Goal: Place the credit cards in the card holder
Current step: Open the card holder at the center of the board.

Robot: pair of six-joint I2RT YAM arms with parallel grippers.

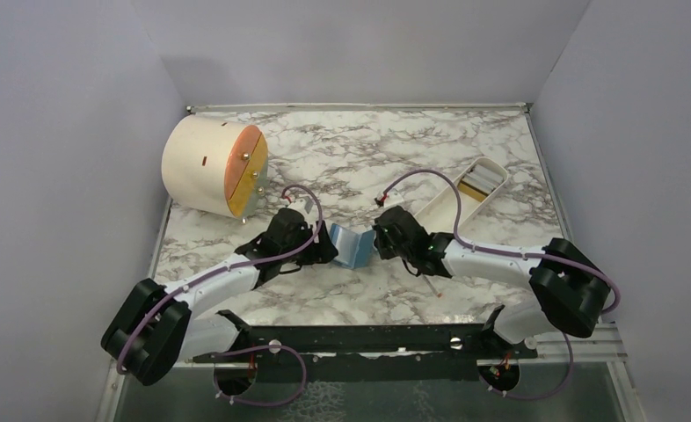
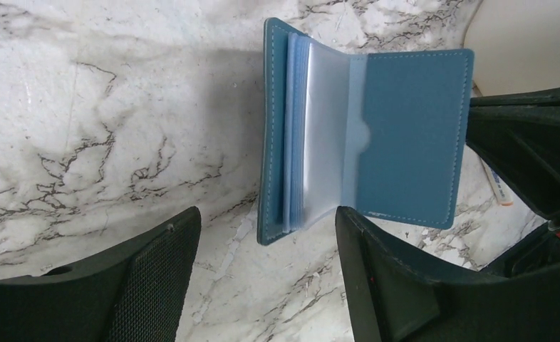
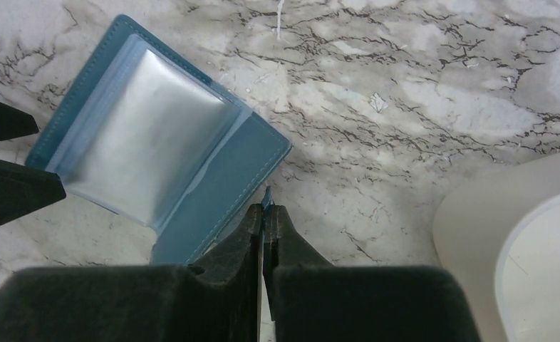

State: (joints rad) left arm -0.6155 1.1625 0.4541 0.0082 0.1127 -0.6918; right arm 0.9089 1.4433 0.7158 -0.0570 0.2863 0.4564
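As right pincer [image 3: 265,214] grips card holder [image 3: 224,174], open, clear sleeves [image 3: 145,135] inside

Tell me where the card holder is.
In the top view the card holder sits open at centre, between the left hand and the right hand, which pinches its cover.

— What sits on the marble surface [image 1: 351,149]?
— A cream drum [image 1: 197,167] on its side, far left, its orange face set with small knobs.
— And to the right?
— A white oblong tray [image 1: 439,211], lying at an angle. Near it is a thin white stick [image 1: 432,287], possibly red-tipped.
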